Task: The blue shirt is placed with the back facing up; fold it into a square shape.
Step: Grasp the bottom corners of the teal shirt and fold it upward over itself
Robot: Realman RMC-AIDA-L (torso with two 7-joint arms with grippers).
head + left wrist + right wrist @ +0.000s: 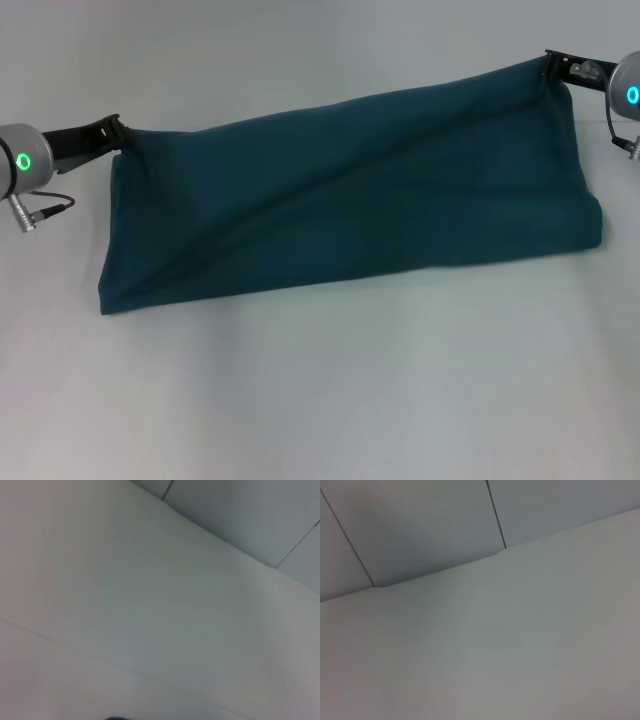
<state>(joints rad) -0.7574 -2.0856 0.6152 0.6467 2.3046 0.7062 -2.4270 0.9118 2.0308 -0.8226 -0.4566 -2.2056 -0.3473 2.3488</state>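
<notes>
Shirt (340, 195): soft, light, limp teal cloth, already doubled into a long band on the white table (320, 400); sags between supports, drapes in diagonal creases, likely to slip or bunch if gripped mid-panel. Best taken at corners or along a folded edge, both layers pinched together. Left gripper (117, 130) clenched on the shirt's far left corner, arm reaching in from beyond that end. Right gripper (548, 66) clenched on the far right corner, held higher than the left one, so the top edge runs taut and slanted between them. Near edge and lower corners resting on the table below that line. No lettering showing. Wrist views: bare table and wall panels only, no cloth.
</notes>
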